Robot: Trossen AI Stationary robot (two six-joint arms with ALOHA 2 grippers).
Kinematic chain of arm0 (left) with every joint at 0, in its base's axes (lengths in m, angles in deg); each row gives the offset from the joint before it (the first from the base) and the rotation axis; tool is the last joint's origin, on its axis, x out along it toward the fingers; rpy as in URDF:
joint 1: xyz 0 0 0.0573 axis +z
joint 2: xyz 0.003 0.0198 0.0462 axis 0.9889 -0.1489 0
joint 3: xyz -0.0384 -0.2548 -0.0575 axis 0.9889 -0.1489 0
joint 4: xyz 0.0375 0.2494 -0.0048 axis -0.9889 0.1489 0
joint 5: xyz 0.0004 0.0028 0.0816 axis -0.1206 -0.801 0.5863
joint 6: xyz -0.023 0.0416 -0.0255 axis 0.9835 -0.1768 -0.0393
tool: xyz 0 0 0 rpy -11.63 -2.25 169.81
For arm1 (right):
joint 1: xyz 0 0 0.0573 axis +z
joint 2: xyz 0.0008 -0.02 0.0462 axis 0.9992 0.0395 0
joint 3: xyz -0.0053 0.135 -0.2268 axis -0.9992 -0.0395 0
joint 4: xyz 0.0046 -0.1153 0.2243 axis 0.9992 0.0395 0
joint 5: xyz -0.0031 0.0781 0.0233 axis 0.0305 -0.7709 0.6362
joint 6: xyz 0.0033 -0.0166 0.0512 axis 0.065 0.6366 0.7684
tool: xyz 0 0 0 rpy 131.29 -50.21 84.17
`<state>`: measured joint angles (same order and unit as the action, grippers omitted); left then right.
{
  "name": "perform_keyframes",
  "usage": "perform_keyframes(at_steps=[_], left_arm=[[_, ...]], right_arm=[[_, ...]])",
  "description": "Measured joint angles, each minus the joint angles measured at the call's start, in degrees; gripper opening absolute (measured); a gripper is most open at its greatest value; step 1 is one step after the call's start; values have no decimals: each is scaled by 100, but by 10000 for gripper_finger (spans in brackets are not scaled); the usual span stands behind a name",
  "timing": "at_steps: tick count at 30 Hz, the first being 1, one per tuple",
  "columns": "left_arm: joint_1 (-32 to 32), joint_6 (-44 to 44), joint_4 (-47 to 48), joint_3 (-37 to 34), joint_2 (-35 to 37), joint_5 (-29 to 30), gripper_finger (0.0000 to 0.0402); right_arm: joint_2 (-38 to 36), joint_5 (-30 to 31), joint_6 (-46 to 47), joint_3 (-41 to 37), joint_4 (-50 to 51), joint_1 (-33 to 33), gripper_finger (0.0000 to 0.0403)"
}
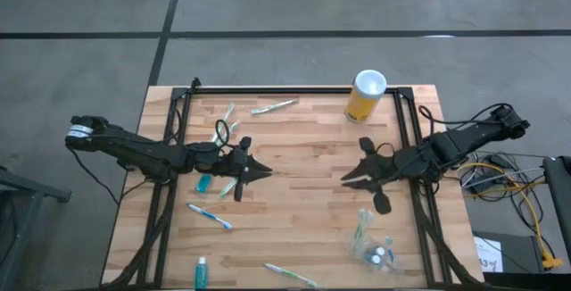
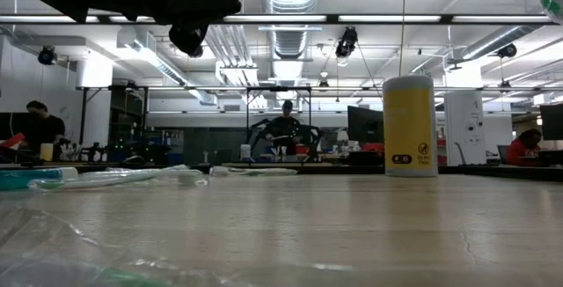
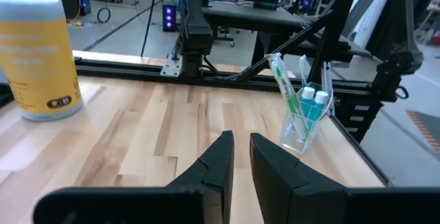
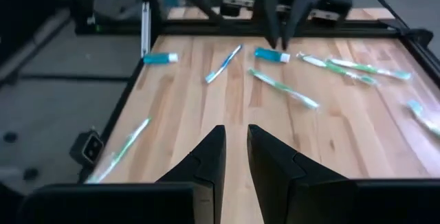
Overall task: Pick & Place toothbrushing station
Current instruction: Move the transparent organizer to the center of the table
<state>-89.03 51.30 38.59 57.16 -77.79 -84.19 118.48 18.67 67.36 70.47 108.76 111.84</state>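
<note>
A: Where's open room?
B: Table centre. Left gripper and right gripper, fingers slightly apart, empty, face across it.
A: The cup?
B: Clear cup at five o'clock near the edge, green toothbrush inside pointing toward twelve.

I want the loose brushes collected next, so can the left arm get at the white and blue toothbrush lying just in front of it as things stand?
Probably yes. The white-blue toothbrush lies flat on bare wood close to the left gripper, which holds nothing. A teal tube lies nearby but apart from the toothbrush, so nothing blocks a descent from above.
</note>
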Motion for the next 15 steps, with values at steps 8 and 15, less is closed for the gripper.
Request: perform_keyframes(at_steps=[8,15], left_arm=[[0,63,0,0,0,-2,53],[-1,66,-2,0,0,-2,53]], right_arm=[[888,-25,278,1334,1773,87,56],[1222,-130,1131,1794,3304,100,56]])
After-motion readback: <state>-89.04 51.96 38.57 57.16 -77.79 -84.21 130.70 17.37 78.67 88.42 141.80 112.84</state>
